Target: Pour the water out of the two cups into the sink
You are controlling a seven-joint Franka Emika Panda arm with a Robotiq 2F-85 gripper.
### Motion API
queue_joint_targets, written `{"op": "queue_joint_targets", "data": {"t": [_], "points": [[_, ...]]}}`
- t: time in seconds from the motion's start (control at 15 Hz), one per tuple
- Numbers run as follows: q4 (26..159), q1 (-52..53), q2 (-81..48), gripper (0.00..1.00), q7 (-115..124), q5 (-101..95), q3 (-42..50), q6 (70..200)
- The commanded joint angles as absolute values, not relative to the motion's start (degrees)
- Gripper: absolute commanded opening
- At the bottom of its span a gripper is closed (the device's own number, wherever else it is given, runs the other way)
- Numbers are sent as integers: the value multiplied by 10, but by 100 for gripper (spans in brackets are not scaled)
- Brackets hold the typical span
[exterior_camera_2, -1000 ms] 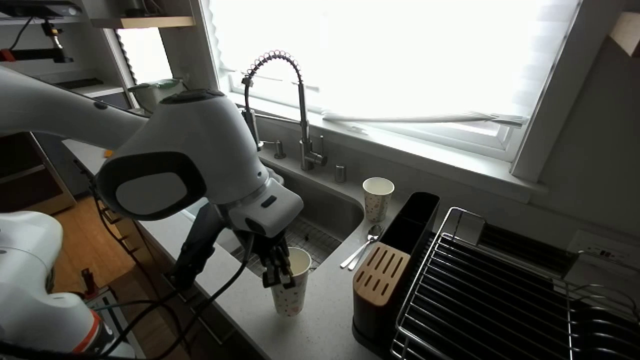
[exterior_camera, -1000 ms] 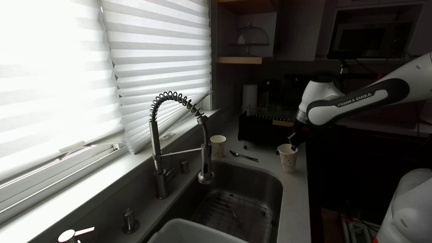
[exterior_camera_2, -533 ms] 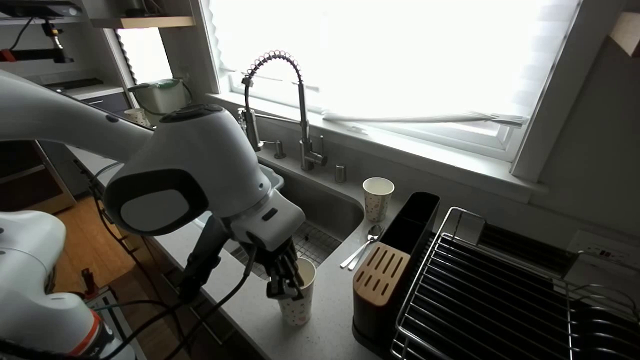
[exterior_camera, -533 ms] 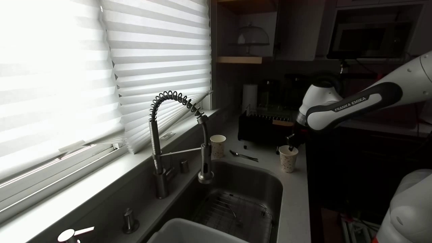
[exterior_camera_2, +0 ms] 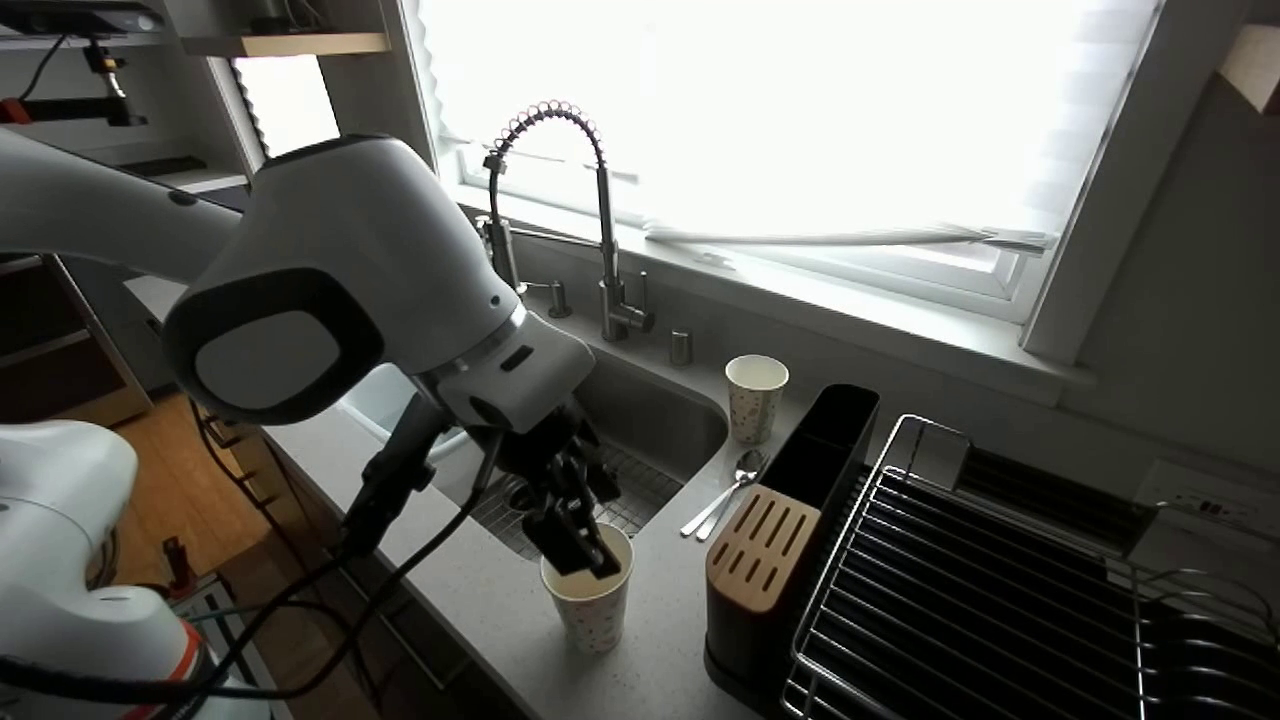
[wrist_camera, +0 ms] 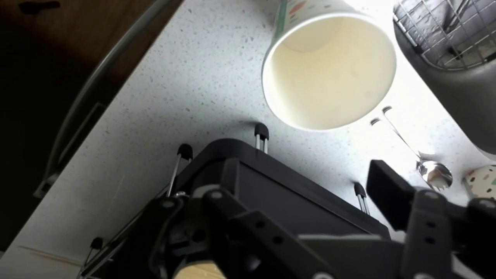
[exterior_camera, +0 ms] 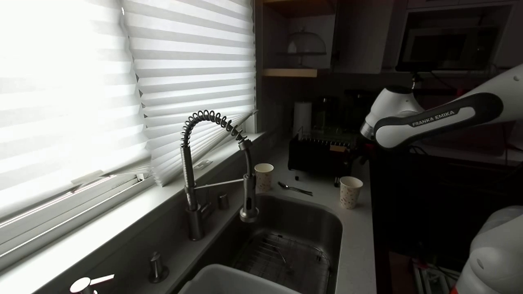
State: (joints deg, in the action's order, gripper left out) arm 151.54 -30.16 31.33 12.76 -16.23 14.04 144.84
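Hand (wrist_camera: 310,186) spread, gripping nothing, above the nearer speckled cream paper cup (exterior_camera: 350,194) and on the black wire dish rack's (exterior_camera_2: 985,590) side. Cup upright on pale stone bench (exterior_camera_2: 670,620) beside dark metal sink (exterior_camera: 300,214); likely move: down and sinkward, fingers (wrist_camera: 387,197) straddling its vertical axis.

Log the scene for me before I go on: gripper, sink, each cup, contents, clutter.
Gripper: open, holding nothing
Sink: wire rack inside, faucet standing beside it
Near cup: upright on counter, apart from the gripper
Far cup: upright on counter, near the sink's corner
Contents: near cup empty, cannot tell for far cup
Clutter: cutlery lying between sink and caddy
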Motion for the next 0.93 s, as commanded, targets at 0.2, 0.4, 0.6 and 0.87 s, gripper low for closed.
{"op": "queue_joint_targets", "data": {"t": [0.2,0.4,0.6,0.87], "points": [[1513,-306,315,100,124,-158,132,1448],[1513,-306,315,100,124,-158,132,1448],[1477,-298,267,100,155,-146,121,1523],[1403,-261,184,100,177,-99,98,1579]]}}
